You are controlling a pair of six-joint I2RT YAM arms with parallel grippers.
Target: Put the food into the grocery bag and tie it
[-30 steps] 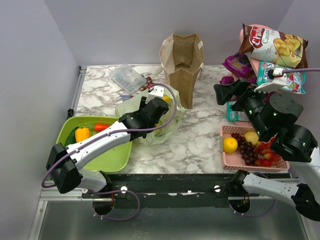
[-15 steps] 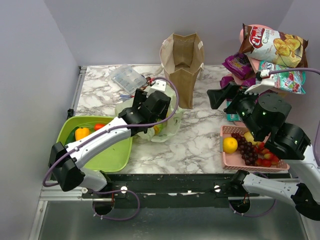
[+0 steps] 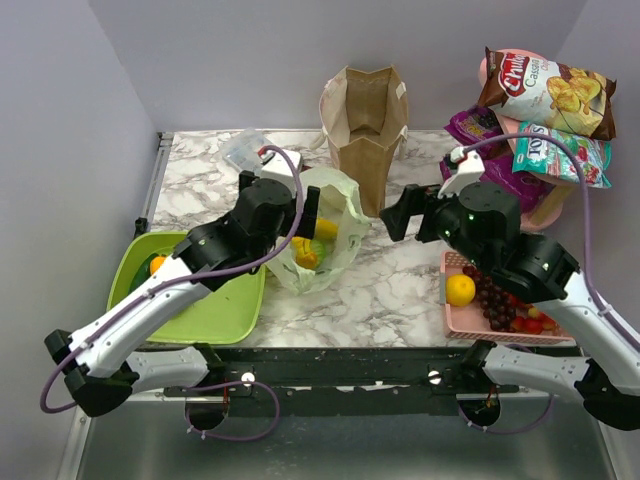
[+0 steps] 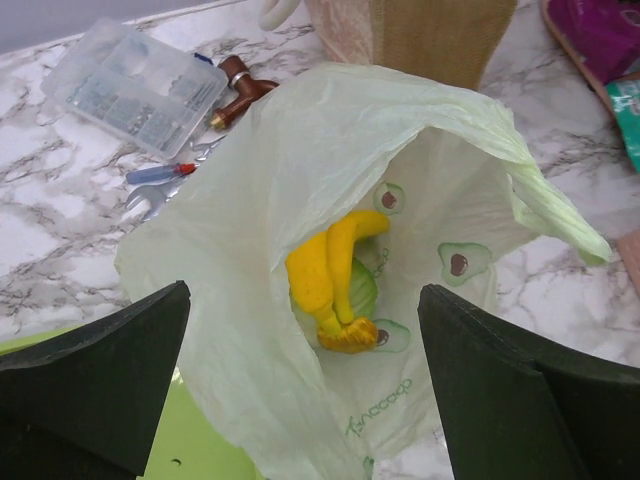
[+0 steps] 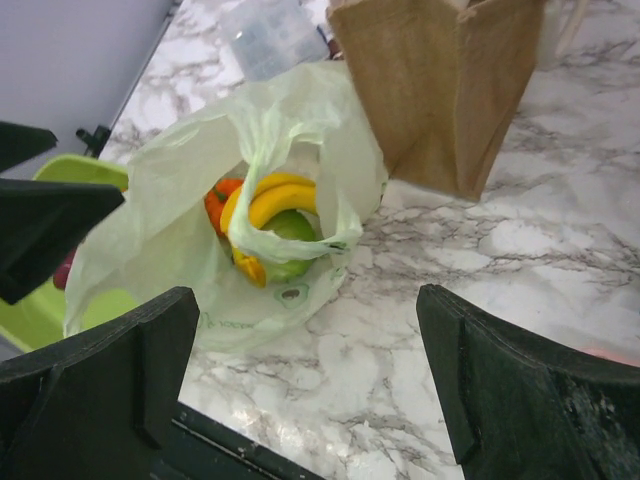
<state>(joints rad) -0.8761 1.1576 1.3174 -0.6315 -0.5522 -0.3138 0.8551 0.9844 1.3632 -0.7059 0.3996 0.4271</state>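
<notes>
Located the grocery bag point(image 3: 318, 232) at mid-table, just in front of the brown paper bag point(image 3: 365, 120), with its mouth gaping upward and toward the right arm. Noted bananas point(image 4: 325, 270) and a green cabbage piece point(image 5: 290, 228) inside, with an orange-red piece point(image 5: 218, 205) beside them.

Recorded both tools as empty. Found the left gripper point(image 4: 305, 295) spread wide above the bag. Found the right gripper point(image 5: 308, 298) equally wide, facing the mouth.

Judged the step in hand to be seizing the handles for the knot. Advised as follows:
- Pinching the loop handle point(image 5: 300, 245) at its band, not at the thin wall.
- Taking the second handle with the other gripper before lifting.
- Drawing both handles upward and apart gently, to close the mouth without spilling the bananas.

Failed to make out the second handle among the folds. Could not settle whether the orange-red piece was pepper or fruit. Glimpsed an orange item point(image 3: 157, 263) on the green tray point(image 3: 215, 315), mostly hidden by the left arm. Therefore could not confirm loading as complete.
</notes>
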